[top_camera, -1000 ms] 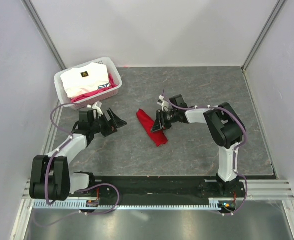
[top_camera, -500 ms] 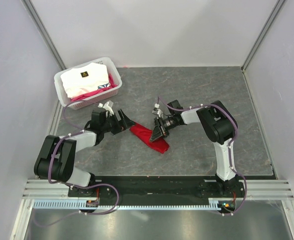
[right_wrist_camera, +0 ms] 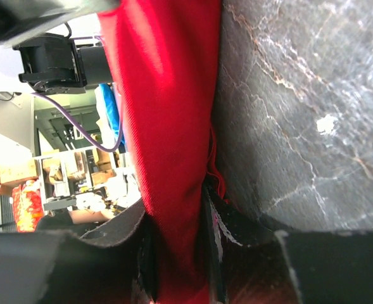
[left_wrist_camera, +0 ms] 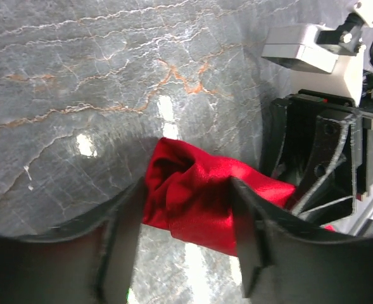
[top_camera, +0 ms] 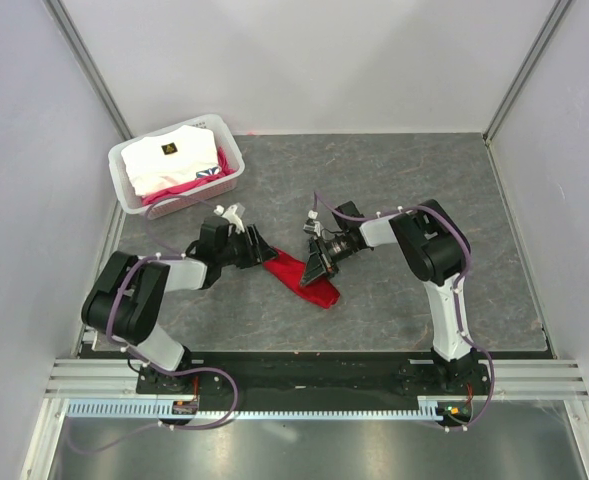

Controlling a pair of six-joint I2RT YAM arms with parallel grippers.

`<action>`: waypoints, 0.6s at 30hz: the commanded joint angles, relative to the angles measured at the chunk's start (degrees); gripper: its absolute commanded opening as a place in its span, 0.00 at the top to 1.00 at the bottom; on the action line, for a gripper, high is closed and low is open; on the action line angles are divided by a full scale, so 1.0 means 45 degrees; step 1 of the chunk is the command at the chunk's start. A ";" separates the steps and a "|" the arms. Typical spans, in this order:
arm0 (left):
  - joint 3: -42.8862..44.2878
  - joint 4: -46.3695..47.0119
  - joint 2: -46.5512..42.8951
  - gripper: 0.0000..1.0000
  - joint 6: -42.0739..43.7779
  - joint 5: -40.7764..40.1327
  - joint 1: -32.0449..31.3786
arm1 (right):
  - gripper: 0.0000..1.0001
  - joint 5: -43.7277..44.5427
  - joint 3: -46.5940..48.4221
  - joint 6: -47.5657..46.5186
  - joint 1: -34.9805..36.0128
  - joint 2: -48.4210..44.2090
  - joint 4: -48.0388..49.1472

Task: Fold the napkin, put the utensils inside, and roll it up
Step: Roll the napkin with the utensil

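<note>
The red napkin [top_camera: 304,280] lies mid-table as a narrow rolled bundle, slanting from upper left to lower right. My right gripper [top_camera: 315,266] is shut on its middle; in the right wrist view the cloth [right_wrist_camera: 167,120] runs tight between the two fingers of that gripper [right_wrist_camera: 177,221]. My left gripper [top_camera: 265,254] is at the bundle's left end. In the left wrist view that bunched end [left_wrist_camera: 195,199] fills the gap at the tips of this gripper [left_wrist_camera: 187,187], touching both fingers. The utensils are hidden.
A white basket [top_camera: 122,182] with folded white and pink fabric [top_camera: 174,160] stands at the back left, close behind the left arm. Enclosure walls rise on the left, right and far sides. The two wrists nearly meet over the napkin.
The left arm has swung right from the basket side to the napkin's left end, its jaws narrowing onto the cloth. The right gripper dragged the bundle slightly down.
</note>
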 commanded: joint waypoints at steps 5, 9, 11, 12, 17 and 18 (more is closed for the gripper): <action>0.0375 0.0536 0.0593 0.78 0.0772 -0.0532 -0.0195 | 0.57 0.2524 -0.0065 -0.1213 0.0178 0.0713 -0.0922; 0.0999 -0.0868 0.0573 0.98 0.0811 -0.0864 -0.0215 | 0.43 0.3420 -0.0026 -0.1057 0.0197 -0.0126 -0.1234; 0.1583 -0.2196 0.0651 0.98 0.0811 -0.1039 -0.0234 | 0.33 0.3909 0.0013 -0.1076 0.0197 -0.0884 -0.1410; 0.1799 -0.2741 0.0748 0.98 0.0792 -0.1079 -0.0215 | 0.31 0.4279 0.0071 -0.1096 0.0197 -0.1160 -0.1623; 0.3226 -0.5401 0.1666 0.98 0.0733 -0.0962 -0.0234 | 0.24 0.6720 0.0072 -0.1290 0.0275 -0.3601 -0.1743; 0.3363 -0.5848 0.1783 0.98 0.0675 -0.0904 -0.0234 | 0.22 0.7072 -0.0005 -0.1678 0.0468 -0.3972 -0.1743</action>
